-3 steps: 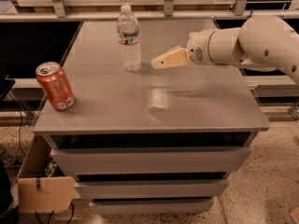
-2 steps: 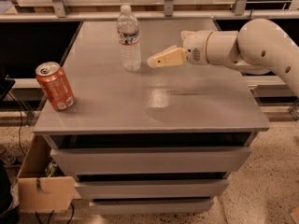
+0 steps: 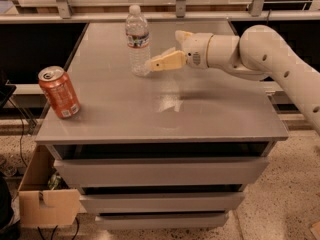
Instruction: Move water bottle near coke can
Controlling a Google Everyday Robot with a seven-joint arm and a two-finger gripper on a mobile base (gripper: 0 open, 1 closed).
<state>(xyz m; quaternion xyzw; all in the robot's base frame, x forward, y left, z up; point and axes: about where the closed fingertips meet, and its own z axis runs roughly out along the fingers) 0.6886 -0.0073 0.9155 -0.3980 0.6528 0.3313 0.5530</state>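
Crept toward 9 o'clock over the past second, bringing the gripper point(image 3: 163, 49) just beside the water bottle point(image 3: 137, 43), at its 3 o'clock. Held jaws spread, gripping nothing. Left the bottle upright near the table's point(image 3: 210, 116) 12 o'clock, well apart from the coke can point(image 3: 59, 92) at 8 o'clock.

Pincer point(image 3: 163, 50) by water bottle point(image 3: 137, 39), arm point(image 3: 280, 59) from right

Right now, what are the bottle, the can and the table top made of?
The water bottle looks like clear ribbed plastic: you see through it. The coke can looks like painted metal, with a shiny silver top. The table top seems smooth grey metal or laminate; it reflects light. The gripper hovers beside the bottle.
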